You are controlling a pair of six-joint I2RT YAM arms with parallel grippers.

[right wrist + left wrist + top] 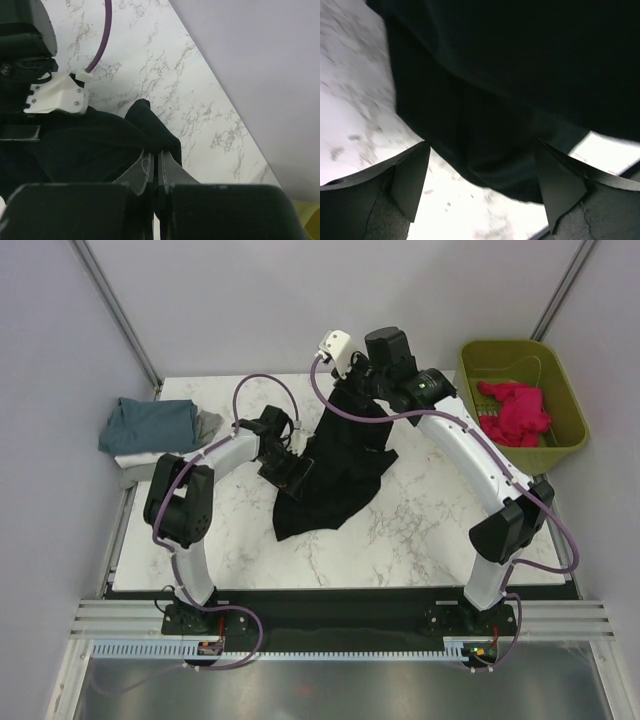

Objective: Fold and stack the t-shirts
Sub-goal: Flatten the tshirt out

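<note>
The black t-shirt hangs from my right gripper at the back of the table and drapes down onto the marble. In the right wrist view the right gripper is shut on a pinch of the black t-shirt. My left gripper is at the shirt's left edge. In the left wrist view the left gripper is open, its fingers wide apart, with the black t-shirt hanging just ahead of them. A folded teal-blue t-shirt lies on grey and white ones at the table's left edge.
An olive-green basket stands at the back right, holding a crumpled pink-red cloth. The marble table ends at a dark front rail. Grey walls and metal posts close in the back and sides.
</note>
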